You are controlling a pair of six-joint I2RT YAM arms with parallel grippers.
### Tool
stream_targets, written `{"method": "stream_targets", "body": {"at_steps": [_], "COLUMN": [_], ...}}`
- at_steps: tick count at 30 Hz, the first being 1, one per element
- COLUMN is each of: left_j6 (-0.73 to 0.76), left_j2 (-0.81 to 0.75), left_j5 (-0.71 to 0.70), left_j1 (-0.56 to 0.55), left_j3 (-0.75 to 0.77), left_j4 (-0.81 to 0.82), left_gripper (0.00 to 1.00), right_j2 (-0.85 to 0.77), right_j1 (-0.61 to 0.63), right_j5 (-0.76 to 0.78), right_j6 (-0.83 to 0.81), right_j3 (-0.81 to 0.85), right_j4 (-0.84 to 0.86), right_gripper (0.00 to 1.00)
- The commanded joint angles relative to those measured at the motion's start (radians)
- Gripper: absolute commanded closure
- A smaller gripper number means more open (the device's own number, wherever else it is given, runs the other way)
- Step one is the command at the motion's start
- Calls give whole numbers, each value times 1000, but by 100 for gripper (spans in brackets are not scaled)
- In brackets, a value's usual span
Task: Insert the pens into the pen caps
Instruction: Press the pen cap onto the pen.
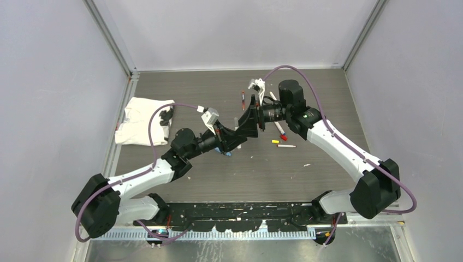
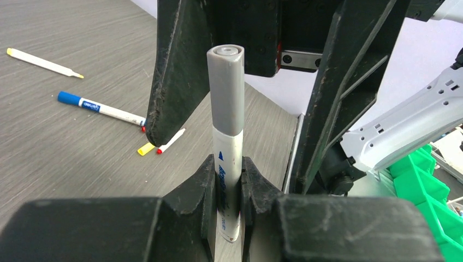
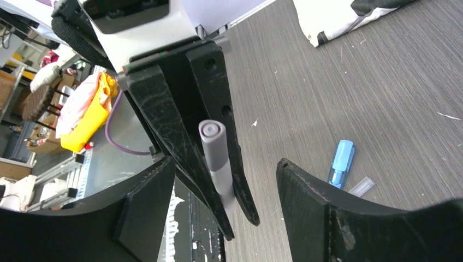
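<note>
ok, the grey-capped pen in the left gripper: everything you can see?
The grey-capped pen is a white plastic barrel with blue print. Its long matte grey cap is on and points away from the left gripper, whose fingers clamp the barrel. It is held aloft between the fingers of the open right gripper, untouched by them.

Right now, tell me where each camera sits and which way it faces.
Top external: fixed above and behind the arms, looking down on the table; both arms show, bases at the bottom.
Left wrist: on the left arm, looking along the left gripper at the grey-capped pen it clamps.
Right wrist: on the right arm, looking past the open right gripper at the left gripper's fingers.
Shared: both wrist views show that pen, from opposite sides.
</note>
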Motion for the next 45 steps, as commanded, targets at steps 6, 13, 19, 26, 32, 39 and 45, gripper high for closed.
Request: {"method": "stream_targets", "body": {"at_steps": [6, 13, 19, 26, 32, 39, 45], "left_j6": [-16, -18, -24, -51, -119, -284, -168], "left_j2": [22, 30, 33, 26, -20, 63, 20], "left_j5": [18, 17, 14, 11, 1, 428, 232], "left_j1": [-15, -20, -22, -21, 47, 300, 265], "left_j3": [31, 33, 32, 33, 38, 165, 164], "left_j4": [68, 69, 73, 81, 123, 363, 293], "left_gripper": [99, 99, 100, 100, 99, 99, 99], "right_j2": [9, 9, 4, -12, -30, -44, -40], "right_j1": [8, 7, 7, 6, 25, 55, 55], "right_j5": [11, 19, 15, -24, -112, -207, -76], "right_j6": [96, 113, 113, 35, 46, 20, 17], "right_j3": [59, 61, 48, 40, -63, -164, -168], "right_j4": [113, 130, 130, 72, 100, 87, 70], "right_gripper": [36, 43, 65, 99, 99, 99, 99]}}
